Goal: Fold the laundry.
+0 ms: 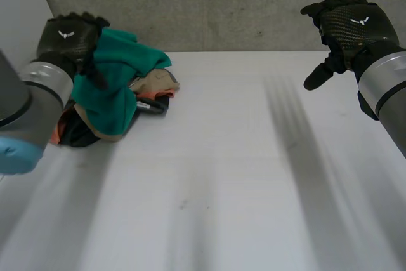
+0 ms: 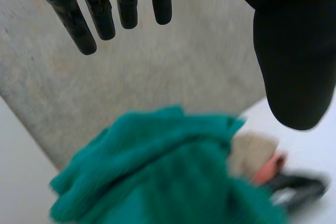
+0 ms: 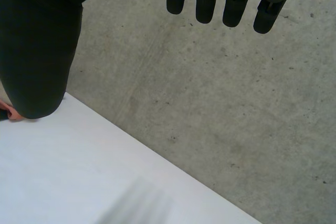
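Note:
A heap of laundry sits at the table's back left: a teal cloth (image 1: 117, 74) on top, with tan (image 1: 155, 82), orange and black pieces (image 1: 151, 105) beneath it. My left hand (image 1: 70, 37) hovers above the heap's left side, fingers (image 2: 79, 22) straight and spread, holding nothing; beneath its palm the teal cloth (image 2: 157, 171) lies bunched. My right hand (image 1: 346, 26) hangs in the air at the back right, far from the heap, with its fingers (image 3: 205, 1) straight and its thumb (image 3: 37, 51) apart, empty.
The white table (image 1: 209, 182) stretches bare across the front and right. A grey concrete wall (image 1: 222, 4) runs along its back edge, close behind both hands. A pale wall stands at the far left.

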Controlling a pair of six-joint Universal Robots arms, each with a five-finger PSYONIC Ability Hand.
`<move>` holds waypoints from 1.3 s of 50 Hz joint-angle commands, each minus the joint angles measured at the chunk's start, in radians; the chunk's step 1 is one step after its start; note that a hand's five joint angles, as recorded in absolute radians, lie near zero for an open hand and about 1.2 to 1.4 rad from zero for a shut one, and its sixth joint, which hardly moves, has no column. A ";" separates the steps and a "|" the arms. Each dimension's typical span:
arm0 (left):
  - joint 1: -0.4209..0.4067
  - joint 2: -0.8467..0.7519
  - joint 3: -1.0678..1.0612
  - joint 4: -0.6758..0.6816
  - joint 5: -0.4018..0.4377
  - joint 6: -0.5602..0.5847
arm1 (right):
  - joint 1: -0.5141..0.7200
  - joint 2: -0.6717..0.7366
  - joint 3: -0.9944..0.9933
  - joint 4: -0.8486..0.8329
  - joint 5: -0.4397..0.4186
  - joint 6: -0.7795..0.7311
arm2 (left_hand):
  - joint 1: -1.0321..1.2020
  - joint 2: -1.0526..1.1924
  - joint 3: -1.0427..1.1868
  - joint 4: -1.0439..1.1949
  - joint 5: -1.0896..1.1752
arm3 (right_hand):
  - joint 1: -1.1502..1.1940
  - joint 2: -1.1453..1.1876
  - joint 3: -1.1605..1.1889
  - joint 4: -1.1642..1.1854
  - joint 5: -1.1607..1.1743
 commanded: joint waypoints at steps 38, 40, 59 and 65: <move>-0.332 -0.067 0.210 0.189 0.119 -0.169 | -0.017 0.009 -0.005 -0.001 -0.009 -0.004 | 1.183 1.185 1.185 1.189 1.167 | -0.047 -0.034 -0.034 -0.032 -0.049; -0.369 -0.119 0.213 0.189 0.125 -0.189 | -0.017 0.008 -0.006 -0.001 -0.009 -0.004 | 1.183 1.185 1.185 1.189 1.167 | -0.047 -0.034 -0.034 -0.032 -0.049; -0.357 -0.242 0.218 0.043 0.122 -0.144 | -0.026 0.075 -0.006 0.002 -0.014 -0.100 | -0.038 -0.035 -0.036 -0.032 -0.053 | -0.047 -0.034 -0.034 -0.032 -0.049; -0.215 -0.197 0.204 0.046 0.127 -0.128 | -0.017 0.146 0.017 0.006 -0.035 -0.136 | -0.035 -0.033 -0.033 -0.029 -0.051 | -0.047 -0.034 -0.034 -0.032 -0.049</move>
